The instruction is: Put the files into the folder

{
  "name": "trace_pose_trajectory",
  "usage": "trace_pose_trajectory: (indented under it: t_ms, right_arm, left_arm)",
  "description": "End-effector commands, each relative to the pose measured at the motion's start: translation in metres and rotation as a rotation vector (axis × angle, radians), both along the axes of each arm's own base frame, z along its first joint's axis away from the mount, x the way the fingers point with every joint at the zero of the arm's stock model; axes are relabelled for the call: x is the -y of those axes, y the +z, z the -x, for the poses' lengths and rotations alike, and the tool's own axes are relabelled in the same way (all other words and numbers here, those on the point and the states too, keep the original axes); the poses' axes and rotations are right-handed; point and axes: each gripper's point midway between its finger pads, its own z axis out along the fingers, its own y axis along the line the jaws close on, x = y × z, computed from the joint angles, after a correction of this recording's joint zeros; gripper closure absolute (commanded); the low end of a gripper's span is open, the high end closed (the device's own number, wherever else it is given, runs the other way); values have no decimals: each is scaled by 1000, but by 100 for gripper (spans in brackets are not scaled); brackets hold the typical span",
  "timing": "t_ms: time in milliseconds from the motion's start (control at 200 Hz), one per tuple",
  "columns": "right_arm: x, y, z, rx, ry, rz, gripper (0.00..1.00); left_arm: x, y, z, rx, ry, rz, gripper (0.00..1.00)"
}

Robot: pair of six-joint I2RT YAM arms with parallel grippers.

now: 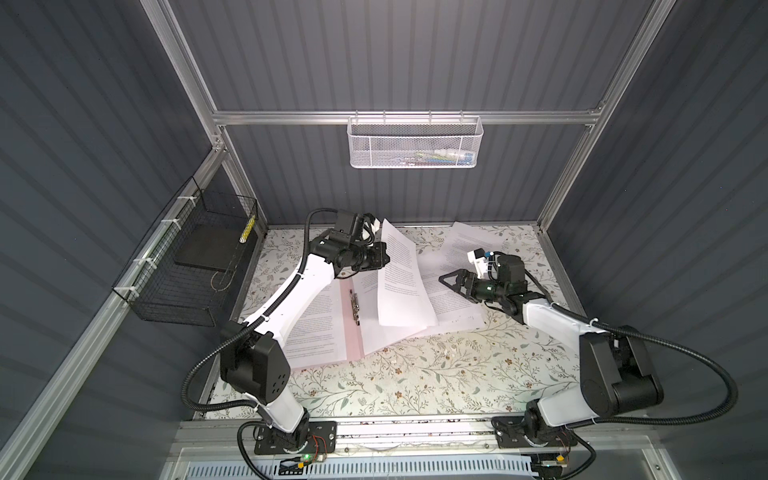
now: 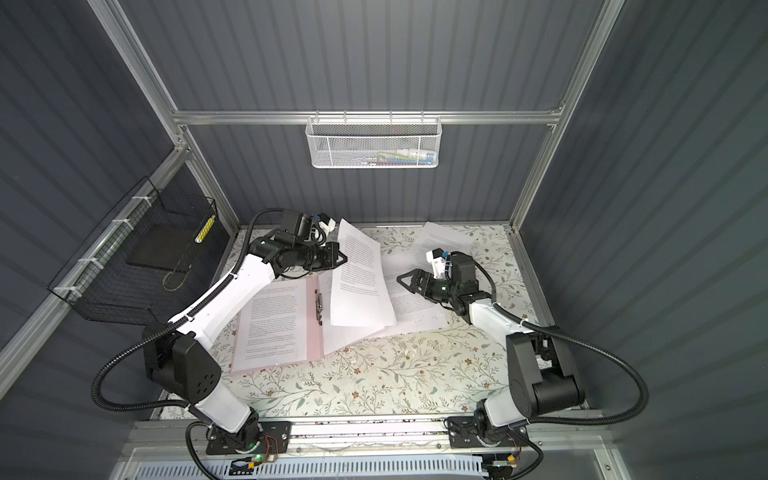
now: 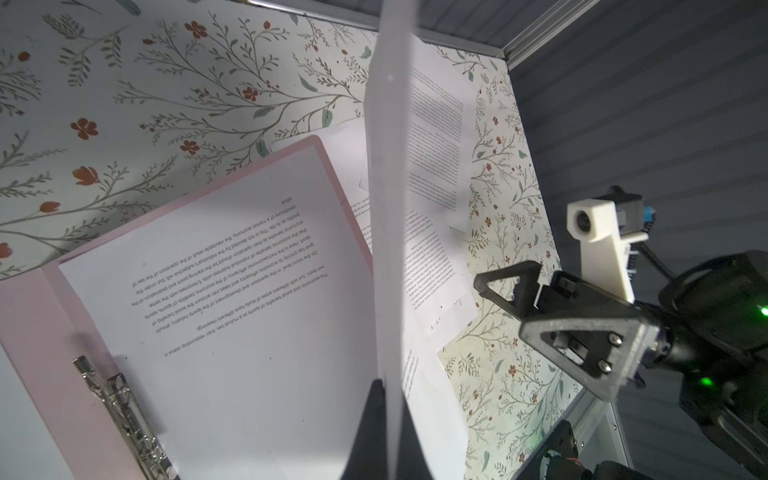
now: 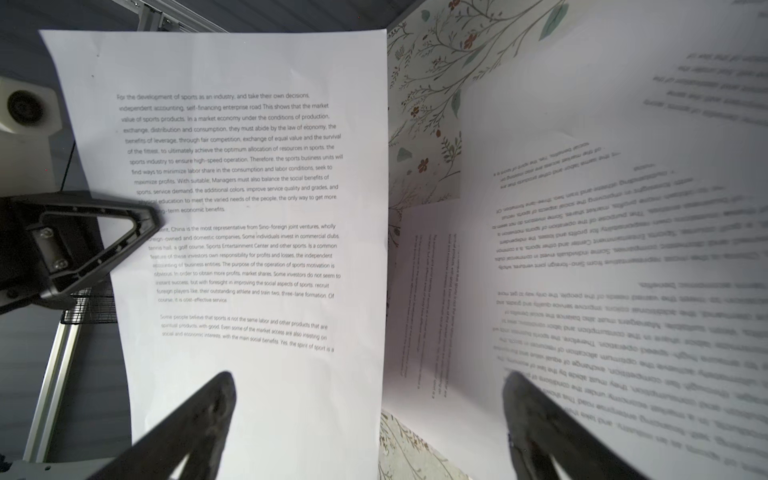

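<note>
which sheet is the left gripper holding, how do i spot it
Find the open pink folder on the floral table. Above its right half, the left gripper pinches one sheet by its edge. It alone stands raised; the other sheets lie flat.

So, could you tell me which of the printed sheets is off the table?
The sheet pinched by the left hand, raised over the pink folder; the other sheets lie flat.

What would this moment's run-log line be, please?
left end effector: shut on lifted sheet | right end effector: open | folder: open
</note>
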Motion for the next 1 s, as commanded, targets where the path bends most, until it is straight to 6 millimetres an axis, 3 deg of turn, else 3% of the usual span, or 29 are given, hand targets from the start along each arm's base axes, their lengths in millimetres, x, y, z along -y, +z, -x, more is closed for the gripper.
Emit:
trace_pose_trajectory:
  t_ms: [0,270,440,660,996]
  right_arm:
    - [-17,18,-16,57,55,-86,3]
    - [-48,-16,-32,-37,115,-129,11]
    - [-62,-24,-36,-64,140,-208,17]
    - [-70,-13,-34,-53,195,-310,34]
    - [-71,-1,-27,-31,228,-346,50]
  left_arm:
    - [1,-15,1,-26,-36,6,100]
    - [-6,-31,-2,-53,-26,-1,100]
    - [-8,-32,-3,-51,-22,5,100]
    - [-9,-35,-5,-53,-24,12,100]
    - [-3,-41,-11,-72,-27,46,100]
